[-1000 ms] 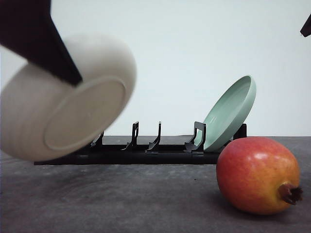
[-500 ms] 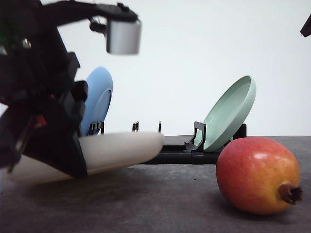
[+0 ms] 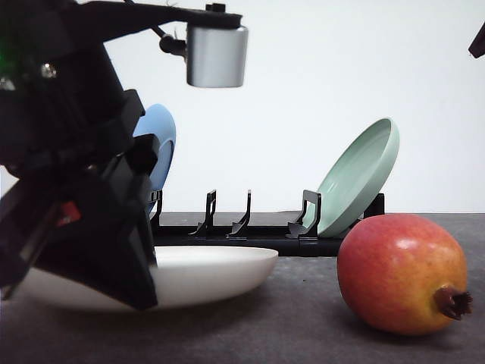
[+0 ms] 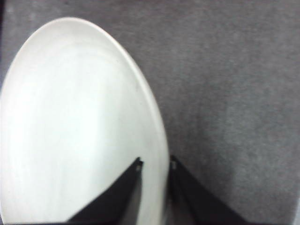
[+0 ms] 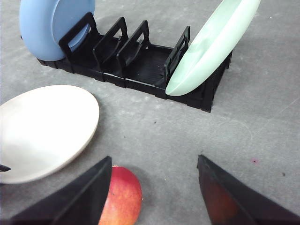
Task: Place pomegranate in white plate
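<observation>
At the left of the front view, the left gripper [image 4: 154,165] has its jaws closed on the rim of the white plate [image 3: 220,273], which lies flat on the grey table [image 3: 303,326]. Behind it a black rack [image 3: 250,227] holds a blue plate [image 3: 159,148] at its left end and a green plate [image 3: 364,171] leaning at its right. The pomegranate [image 3: 402,273] rests on the table, right of the white plate and apart from it, while the right gripper [image 5: 154,192] hangs above the fruit with jaws wide open and empty.

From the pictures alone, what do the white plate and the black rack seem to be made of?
White plate: matte, opaque, no glare; probably ceramic or melamine, the look leaves it open. Black rack: thin moulded dividers with a dull sheen, likely plastic.
</observation>
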Controlling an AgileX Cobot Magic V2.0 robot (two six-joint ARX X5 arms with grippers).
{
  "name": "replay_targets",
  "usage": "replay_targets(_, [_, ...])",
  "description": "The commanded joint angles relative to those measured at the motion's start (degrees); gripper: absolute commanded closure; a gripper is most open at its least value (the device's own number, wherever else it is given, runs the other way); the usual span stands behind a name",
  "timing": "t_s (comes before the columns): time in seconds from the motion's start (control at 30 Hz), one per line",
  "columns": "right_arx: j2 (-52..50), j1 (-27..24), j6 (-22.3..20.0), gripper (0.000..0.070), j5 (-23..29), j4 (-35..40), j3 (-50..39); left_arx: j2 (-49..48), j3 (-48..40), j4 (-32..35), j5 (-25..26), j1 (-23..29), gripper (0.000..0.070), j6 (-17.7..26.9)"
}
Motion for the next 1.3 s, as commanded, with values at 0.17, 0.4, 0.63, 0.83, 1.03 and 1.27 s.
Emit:
replay_targets(0.17, [0.22,0.26,0.15,0.0330,0.22,0.53,0.87,-0.67,3.58,-4.95,2.00,0.05,0.0315,-4.59])
replay_targets(0.4, [0.22,0.26,0.15,0.0330,0.22,0.52,0.87,-9.03,5.31,-8.48,17.05,6.45,0.0298,-13.42])
replay_targets(0.63, [0.22,0.26,0.15,0.0330,0.17,0.50,0.87,-18.15,5.31,-8.41,22.89,19.83,0.0306,-18.21])
replay_targets(0.83, [0.22,0.26,0.15,0.0330,0.15,0.50,0.87,-23.66,5.31,-8.24,24.64,34.00,0.0306,-18.21])
replay_targets(1.03, [0.22,0.26,0.17,0.0330,0.08,0.33,0.87,-27.78,4.99,-8.00,32.70,48.20,0.0306,-18.25])
replay_targets(1.27, [0.22,0.26,1.84,0.0329,-0.29,-0.19,0.87,-36.10,-1.29,-5.50,35.39,60.44,0.0306,-22.91])
